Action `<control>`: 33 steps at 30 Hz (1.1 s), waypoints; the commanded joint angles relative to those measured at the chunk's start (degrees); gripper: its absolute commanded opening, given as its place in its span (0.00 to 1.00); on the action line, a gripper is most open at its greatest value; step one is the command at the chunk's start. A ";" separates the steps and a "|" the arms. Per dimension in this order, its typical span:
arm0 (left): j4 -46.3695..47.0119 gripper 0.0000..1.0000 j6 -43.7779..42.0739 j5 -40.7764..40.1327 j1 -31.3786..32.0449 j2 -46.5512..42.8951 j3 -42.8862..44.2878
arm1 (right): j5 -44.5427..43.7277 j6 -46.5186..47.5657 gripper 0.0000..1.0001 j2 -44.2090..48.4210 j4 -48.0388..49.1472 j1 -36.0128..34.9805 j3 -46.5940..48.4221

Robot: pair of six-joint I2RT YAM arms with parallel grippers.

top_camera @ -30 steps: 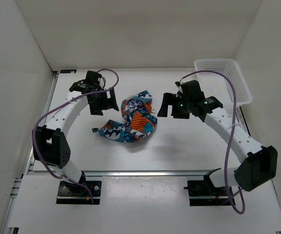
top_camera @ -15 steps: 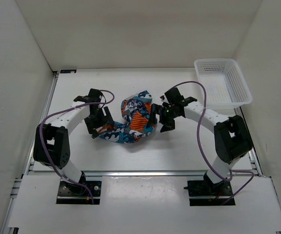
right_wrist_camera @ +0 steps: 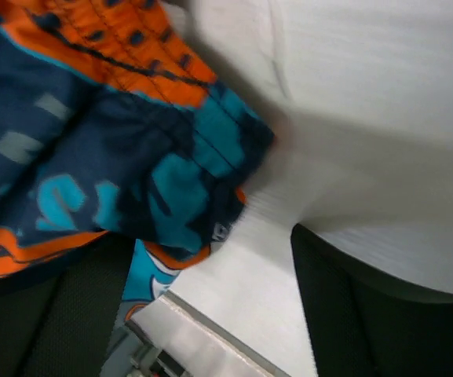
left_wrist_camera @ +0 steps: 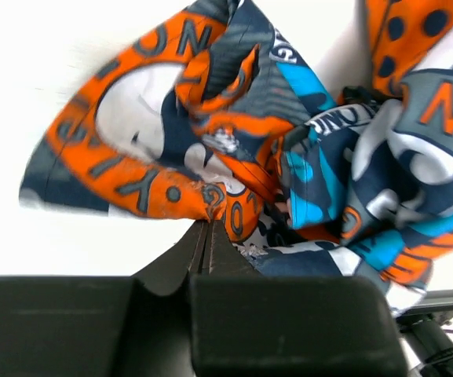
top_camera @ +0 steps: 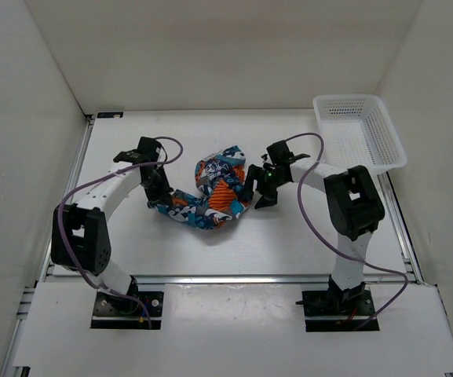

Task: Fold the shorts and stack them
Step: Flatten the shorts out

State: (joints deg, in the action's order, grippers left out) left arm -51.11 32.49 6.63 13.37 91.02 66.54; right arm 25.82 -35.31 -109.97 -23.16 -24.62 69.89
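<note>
The shorts (top_camera: 210, 196) lie crumpled in a heap at mid-table, printed in orange, teal, navy and white. My left gripper (top_camera: 157, 195) is at the heap's left end. In the left wrist view its jaws (left_wrist_camera: 206, 228) are pressed together, with an orange fold of the shorts (left_wrist_camera: 289, 157) pinched at their tips. My right gripper (top_camera: 259, 188) is at the heap's right edge. In the right wrist view its fingers (right_wrist_camera: 210, 251) stand apart. A teal and navy hem of the shorts (right_wrist_camera: 116, 141) reaches into the gap beside the left finger (right_wrist_camera: 77, 306).
A white plastic mesh basket (top_camera: 359, 129) stands at the back right corner of the table. White walls enclose the table on three sides. A metal rail (top_camera: 234, 277) runs along the near edge between the arm bases.
Both arms came down to the heap, the right one inward, the left one toward the front. The left jaws went from wide open to shut on the cloth and drew its left end in. The right jaws narrowed.
</note>
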 commanded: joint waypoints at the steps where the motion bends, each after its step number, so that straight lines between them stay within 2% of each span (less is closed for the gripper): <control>1: -0.57 0.10 -0.76 0.22 -2.20 -5.59 3.23 | 4.05 -1.07 0.77 -3.21 3.21 -1.22 5.25; 2: -0.57 0.10 -0.76 0.22 -2.20 -5.59 3.24 | 4.67 -1.60 0.51 -3.84 3.90 -1.83 7.09; 4: -1.18 0.10 -0.76 0.22 -2.82 -5.59 6.04 | 4.67 -1.60 0.16 -4.55 3.91 -1.83 9.81; 5: -2.57 0.10 -0.76 0.22 -4.12 -4.90 7.71 | 3.98 -1.60 0.00 -4.55 0.86 -1.83 14.09; 8: -5.13 0.10 -2.95 0.22 -6.06 -1.65 18.94 | 0.29 -1.08 0.00 -2.97 -1.27 1.15 21.58; 9: -7.57 0.10 -3.48 0.22 -7.72 1.23 27.59 | -0.59 -1.08 0.00 -2.44 -2.93 2.81 28.31; 12: -13.20 0.10 -4.71 0.22 -10.28 7.04 44.31 | -1.13 -1.08 0.00 -4.36 -7.41 5.02 42.30; 13: -17.31 0.10 -4.72 0.22 -12.03 10.80 56.12 | -2.00 -0.38 0.00 -4.89 -10.91 5.63 51.92; 14: -18.66 0.10 -4.72 2.05 -12.83 12.23 61.37 | -2.61 0.15 0.00 -4.90 -12.42 6.42 55.84; 16: -19.29 0.10 -4.19 3.47 -14.50 13.30 70.26 | -4.27 0.76 0.00 -3.86 -14.36 6.96 60.61; 17: -19.29 0.10 -3.58 4.17 -14.51 12.61 70.30 | -5.07 1.81 0.00 -2.37 -14.37 6.96 59.93; 18: -17.98 0.10 -3.57 4.87 -15.03 11.21 69.61 | -6.04 2.61 0.00 1.39 -14.37 6.96 58.19; 20: -14.47 0.10 -2.96 5.84 -15.04 4.65 59.36 | -8.50 4.28 0.00 5.98 -13.06 6.35 52.31; 22: -8.76 0.10 -2.34 6.37 -13.55 -0.73 49.35 | -13.33 6.48 0.00 13.62 -11.49 5.73 39.32; 23: -7.00 0.10 -1.04 6.37 -13.02 -5.81 38.33 | -14.56 6.48 0.00 18.87 -10.60 5.12 33.97; 24: -5.16 0.18 -0.50 6.37 -12.40 -8.29 32.57 | -15.79 6.48 0.00 21.70 -9.55 4.33 28.34; 25: -2.27 0.33 0.02 6.37 -11.79 -10.49 26.94 | -16.94 6.48 0.00 24.52 -8.41 4.32 16.37; 26: -1.11 0.49 1.33 6.37 -11.26 -12.34 16.44 | -20.86 6.48 0.04 29.59 -7.79 3.27 10.50; 27: -0.22 0.64 1.96 6.37 -10.56 -15.06 11.47 | -23.16 5.96 0.14 32.16 -7.78 1.61 4.96; 28: 0.48 0.82 1.96 7.07 -9.94 -15.96 7.15 | -24.75 4.82 0.41 36.28 -7.78 0.99 -5.19; 29: 1.01 0.85 2.66 7.08 -9.94 -15.96 1.11 | -25.73 4.03 0.54 38.23 -7.78 0.46 -9.55; 31: 1.01 0.86 2.67 5.51 -9.41 -17.28 -2.72 | -26.43 2.53 0.77 41.23 -9.96 0.45 -15.81; 32: 1.01 0.86 2.67 4.71 -9.41 -17.28 -4.47 | -27.40 2.53 0.81 43.16 -12.76 1.76 -18.88; 33: 1.01 0.86 2.67 3.83 -9.41 -18.07 -4.49 | -27.93 1.83 0.81 43.96 -13.92 2.47 -19.52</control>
State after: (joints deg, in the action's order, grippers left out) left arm -52.80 34.30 12.43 3.88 76.20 62.70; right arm 3.46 -32.16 -70.32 -34.15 -23.73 52.34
